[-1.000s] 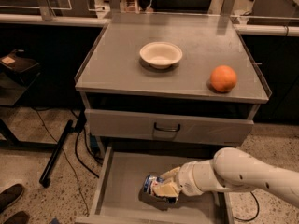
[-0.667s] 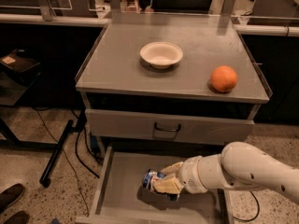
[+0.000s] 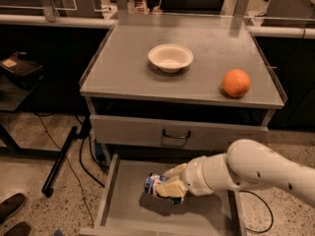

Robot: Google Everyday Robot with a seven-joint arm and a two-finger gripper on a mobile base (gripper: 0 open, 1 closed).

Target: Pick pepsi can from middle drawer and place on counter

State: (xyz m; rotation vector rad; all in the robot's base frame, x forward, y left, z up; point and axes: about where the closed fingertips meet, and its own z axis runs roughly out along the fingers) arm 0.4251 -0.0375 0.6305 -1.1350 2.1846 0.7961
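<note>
Pepsi can [image 3: 152, 183] clamped in the pincer [image 3: 170, 189] inside the middle drawer [image 3: 123, 208]; grasp seems done, lift to worktop [image 3: 128, 75] next.

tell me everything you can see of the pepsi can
The pepsi can is small, dark blue with white markings and one silvery end showing. It is tipped on its side over the open middle drawer, held by the gripper, whose pale fingers cover its right part. A shadow beneath suggests it is off the drawer floor.
</note>
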